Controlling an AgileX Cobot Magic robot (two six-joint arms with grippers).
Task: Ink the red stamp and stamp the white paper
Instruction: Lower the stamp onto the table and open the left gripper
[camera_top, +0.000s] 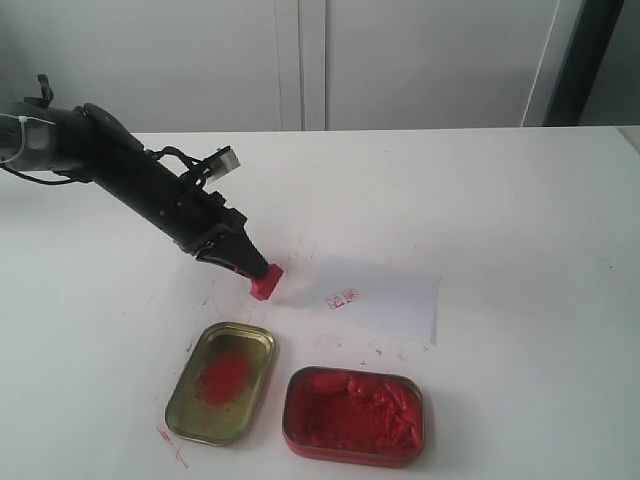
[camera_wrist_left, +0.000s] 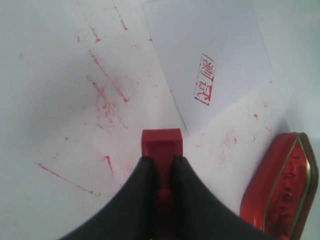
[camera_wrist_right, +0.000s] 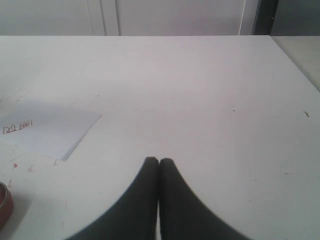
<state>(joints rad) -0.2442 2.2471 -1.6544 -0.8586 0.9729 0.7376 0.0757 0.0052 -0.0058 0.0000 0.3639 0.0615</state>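
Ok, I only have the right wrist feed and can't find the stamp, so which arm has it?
Observer: The left gripper is shut on the red stamp.
Operator: Is it over the paper?
Observer: No. In the exterior view it sits just off the left edge of the white paper.
Operator: I see only a sliver of a tin. What's there?
Observer: An open red-paste tin, with a gold tin bearing a red smear beside it.

L gripper pinching red stamp, white paper nearby w/ red imprint (chars unclear), red-paste tin
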